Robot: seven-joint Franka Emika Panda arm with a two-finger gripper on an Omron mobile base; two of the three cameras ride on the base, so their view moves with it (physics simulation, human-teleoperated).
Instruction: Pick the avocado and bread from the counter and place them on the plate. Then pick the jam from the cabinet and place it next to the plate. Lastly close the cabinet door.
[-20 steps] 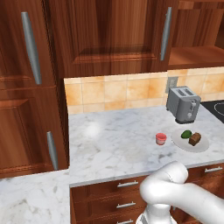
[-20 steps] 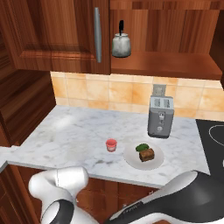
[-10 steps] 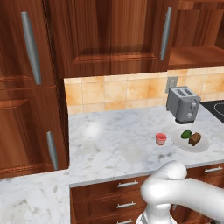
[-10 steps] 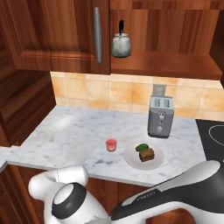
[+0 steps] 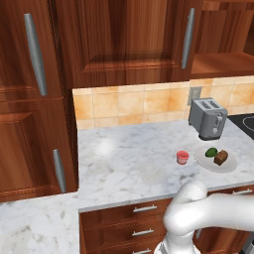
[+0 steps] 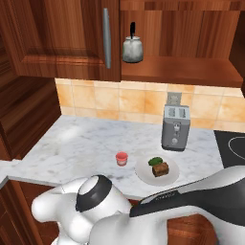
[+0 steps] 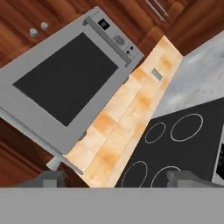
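Both foods, avocado (image 5: 211, 152) and bread (image 5: 221, 157), sit plated near the surface's (image 5: 124, 163) right edge, jam (image 5: 182, 157) beside; the arm has swung away, tool (image 7: 116, 178) wide, empty; cabinet door unclosed.

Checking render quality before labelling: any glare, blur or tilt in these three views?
Left base view: soft glare patch on the counter, plate sharp. Right base view: the arm's near, blocks the lower frame; jam crisp. Hand view: rolled hard, microwave and cooktop run diagonally, slightly soft.
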